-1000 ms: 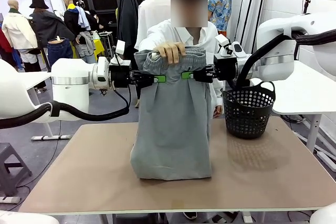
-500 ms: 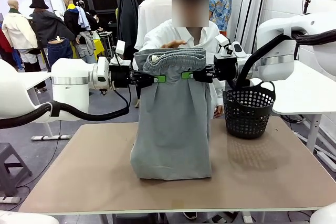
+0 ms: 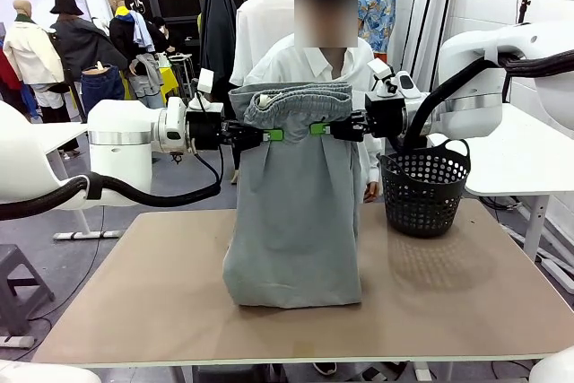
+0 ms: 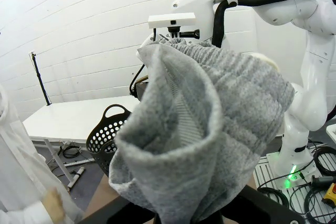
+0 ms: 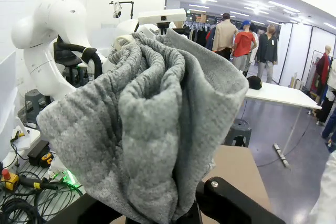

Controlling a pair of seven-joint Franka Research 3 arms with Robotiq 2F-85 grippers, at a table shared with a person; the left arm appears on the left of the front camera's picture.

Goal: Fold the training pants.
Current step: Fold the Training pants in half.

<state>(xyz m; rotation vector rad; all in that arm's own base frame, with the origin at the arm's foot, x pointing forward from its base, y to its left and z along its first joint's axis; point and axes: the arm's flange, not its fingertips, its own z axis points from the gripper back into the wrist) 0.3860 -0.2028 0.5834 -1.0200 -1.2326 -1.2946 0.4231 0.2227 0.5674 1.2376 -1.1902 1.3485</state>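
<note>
Centrally in the front view, the training pants point(image 3: 294, 213) hang upright from their gathered waistband, hems folded up beside it. They look soft and limp (light jersey, prone to sag and bunch), so the firm elastic band seems the best place to hold. Both grippers are clamped on it: the left gripper point(image 3: 269, 134) from the frame's left, the right gripper point(image 3: 321, 128) from the right, each closed tight on bunched cloth. A black basket point(image 3: 423, 190) stands at the right; a person in white point(image 3: 309, 65) stands behind.
</note>
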